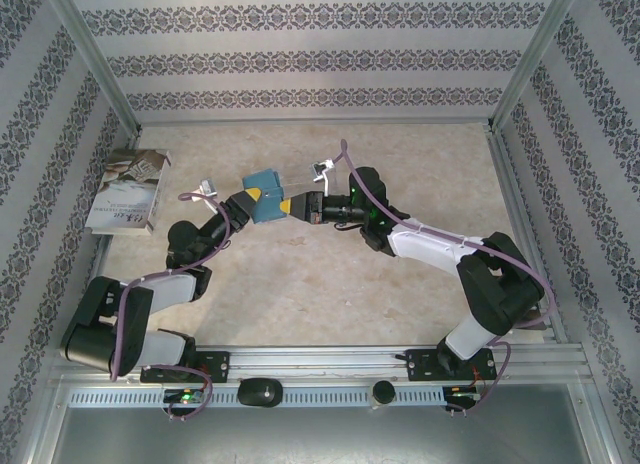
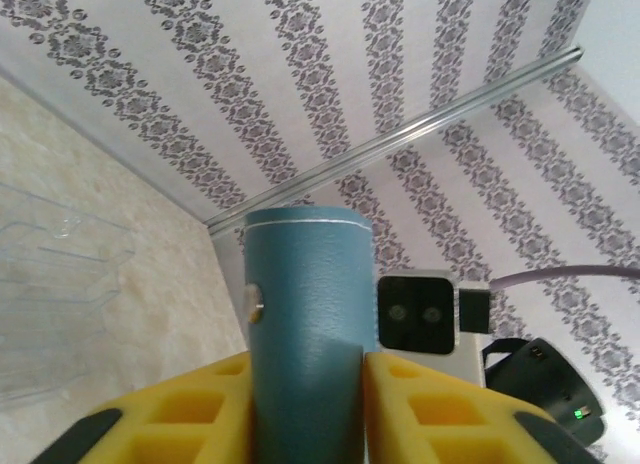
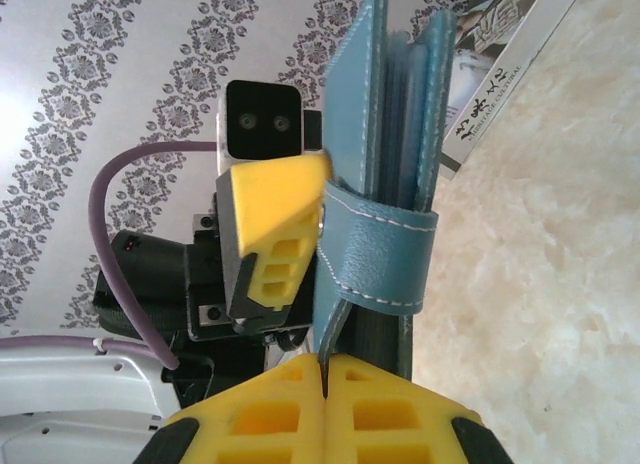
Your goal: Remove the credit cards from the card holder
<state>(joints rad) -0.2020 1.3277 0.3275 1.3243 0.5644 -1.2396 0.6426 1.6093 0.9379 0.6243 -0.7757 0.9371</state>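
Note:
The teal card holder [image 1: 265, 196] hangs above the middle of the table between both grippers. My left gripper [image 1: 250, 201] comes at it from the left. In the left wrist view its yellow fingers [image 2: 430, 414] press against both sides of the card holder [image 2: 305, 304], so the left gripper [image 2: 305, 409] is shut on it. My right gripper [image 1: 293, 206] reaches in from the right; in the right wrist view it [image 3: 322, 374] is shut on a thin teal flap at the edge of the card holder [image 3: 350, 134]. The closure tab [image 3: 385, 254] still wraps round the panels. The credit cards are hidden inside.
A white booklet [image 1: 128, 189] lies at the table's left edge, also seen behind the holder as the booklet [image 3: 490, 54]. A clear plastic tray [image 2: 50, 284] sits on the table to the right of my left gripper. Patterned walls enclose the table.

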